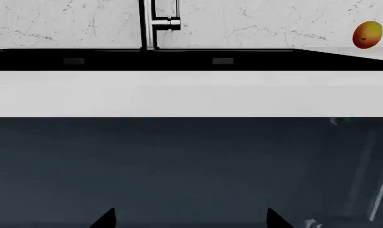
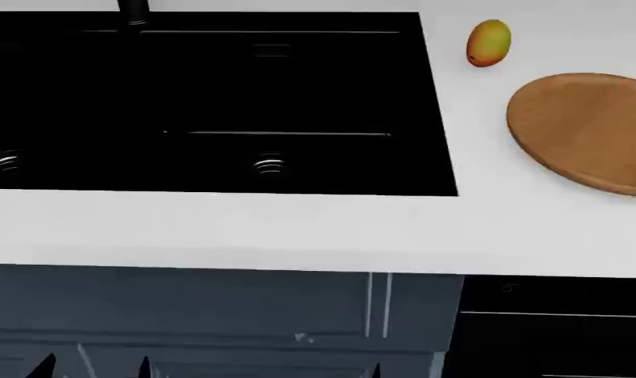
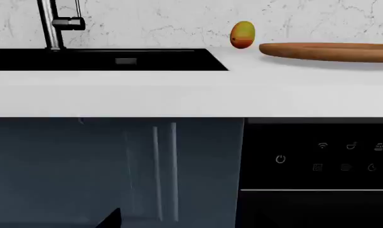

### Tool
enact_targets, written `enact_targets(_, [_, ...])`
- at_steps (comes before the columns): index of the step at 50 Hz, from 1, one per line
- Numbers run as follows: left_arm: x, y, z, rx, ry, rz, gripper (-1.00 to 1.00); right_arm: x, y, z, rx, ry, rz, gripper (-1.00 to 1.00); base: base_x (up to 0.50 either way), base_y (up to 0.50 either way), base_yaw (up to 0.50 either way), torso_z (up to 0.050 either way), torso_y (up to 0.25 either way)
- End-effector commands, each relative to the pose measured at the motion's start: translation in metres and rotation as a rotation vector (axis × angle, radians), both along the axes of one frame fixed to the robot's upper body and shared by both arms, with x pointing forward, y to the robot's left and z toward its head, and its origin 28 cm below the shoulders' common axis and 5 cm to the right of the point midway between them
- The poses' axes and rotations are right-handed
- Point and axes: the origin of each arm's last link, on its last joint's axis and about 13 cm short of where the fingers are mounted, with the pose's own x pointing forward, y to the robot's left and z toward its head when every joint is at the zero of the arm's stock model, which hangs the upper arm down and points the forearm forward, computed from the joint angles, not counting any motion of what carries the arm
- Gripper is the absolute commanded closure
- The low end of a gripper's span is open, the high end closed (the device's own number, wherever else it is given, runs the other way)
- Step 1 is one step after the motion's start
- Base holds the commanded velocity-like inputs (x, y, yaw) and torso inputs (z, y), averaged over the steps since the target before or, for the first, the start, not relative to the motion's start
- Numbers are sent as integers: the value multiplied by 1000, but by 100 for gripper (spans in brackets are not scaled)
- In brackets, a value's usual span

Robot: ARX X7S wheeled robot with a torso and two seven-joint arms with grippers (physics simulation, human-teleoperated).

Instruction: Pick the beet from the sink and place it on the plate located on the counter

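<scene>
I cannot see the beet in any view; the inside of the sink is so black that nothing in it can be made out except two round metal drains and thin pale lines on the floor of the basin. The plate lies flat on the white desk to the right of the sink, apart from the basin edge, and part of it is cut by the edge of the head view. A yellow-orange mango stands on the desk behind the plate, between it and the back corner of the sink, touching neither. Both my arms are low, in front of the dark blue-grey cabinet and below the desk edge. Of my left fingers only two dark tips show in the left wrist view, set well apart, so they stand wide. Of my right fingers only one dark tip shows in the right wrist view, and I cannot tell if they are wide or narrow. The front edge of the desk runs straight between my arms and the sink. A silver faucet rises behind the basin before a white marbled wall. A black appliance with small lit symbols sits under the desk to the right.
</scene>
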Motion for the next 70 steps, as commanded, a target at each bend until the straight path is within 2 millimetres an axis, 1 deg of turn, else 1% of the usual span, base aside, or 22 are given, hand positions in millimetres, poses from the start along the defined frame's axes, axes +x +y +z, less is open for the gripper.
enact_targets(1, [0,0,0,10,0,0,-100,0,0,0,-9,0,0,-100,0,0,0,0,0])
enact_targets(2, [1,0,1,9,-3,9,-100,-2,-1,3,116,4,21,-100,0,0,0,0,0])
enact_targets(3, [0,0,2,-15,2,-12,-100,-3,-2,5,145,-12,43,-100,0,0,0,0,0])
enact_targets(4, [0,0,3,-14,1,-16,-100,-4,-2,4,-6,15,-7,-100,0,0,0,0,0])
enact_targets(5, [0,-1,4,-5,-3,-13,-100,-4,-3,4,-69,42,-19,-100,0,0,0,0,0])
enact_targets(6, [0,-1,6,12,-12,-10,-100,-4,-4,5,-42,25,-1,-100,0,0,0,0,0])
enact_targets(9, [1,-2,20,-2,-31,-36,-100,-2,-5,15,-90,12,14,-100,0,0,0,0,0])
enact_targets(11, [5,-2,34,4,-54,-41,-100,1,-5,29,-64,-14,58,-100,0,0,0,0,0])
enact_targets(12, [6,-2,37,14,-57,-36,-100,1,-4,33,-65,-15,63,-100,0,0,0,0,0])
enact_targets(13, [9,-2,44,24,-57,-32,-100,1,-5,42,-63,-63,88,-100,0,0,0,0,0])
enact_targets(15, [10,-2,55,41,-63,-35,-100,6,-6,52,-47,-52,88,-100,0,0,0,0,0])
enact_targets(18, [13,-2,78,75,-99,-2,-100,11,-9,75,-35,-82,84,-100,0,0,0,0,0])
enact_targets(21, [12,-1,99,65,-128,-34,-100,17,-10,92,-146,-113,33,-100,0,0,0,0,0])
enact_targets(22, [11,-1,108,66,-144,-46,-100,18,-10,98,-139,-115,40,-100,0,0,0,0,0])
enact_targets(25, [10,-1,122,96,-172,-35,-100,21,-11,111,-131,-127,55,-100,0,0,0,0,0])
enact_targets(28, [13,-3,140,122,-186,-62,-100,24,-14,134,-110,-162,60,-100,0,0,0,0,0])
enact_targets(31, [15,-4,149,136,-201,-67,-100,26,-15,149,-124,-183,61,-100,0,0,0,0,0])
enact_targets(35, [18,-5,161,144,-224,-79,-100,32,-16,175,-166,-226,65,-100,0,0,0,0,0])
enact_targets(42, [19,-2,183,157,-250,-76,-100,39,-17,203,-196,-251,80,-100,0,0,0,0,0])
enact_targets(51, [17,-3,189,178,-275,-58,-100,41,-14,211,-176,-269,120,-100,0,0,0,0,0])
enact_targets(60, [19,-4,187,197,-269,-72,-100,38,-16,216,-195,-297,94,-100,0,0,0,0,0])
enact_targets(70, [18,-3,186,208,-254,-69,-100,36,-14,220,-221,-316,90,-100,135,500,0,0,0])
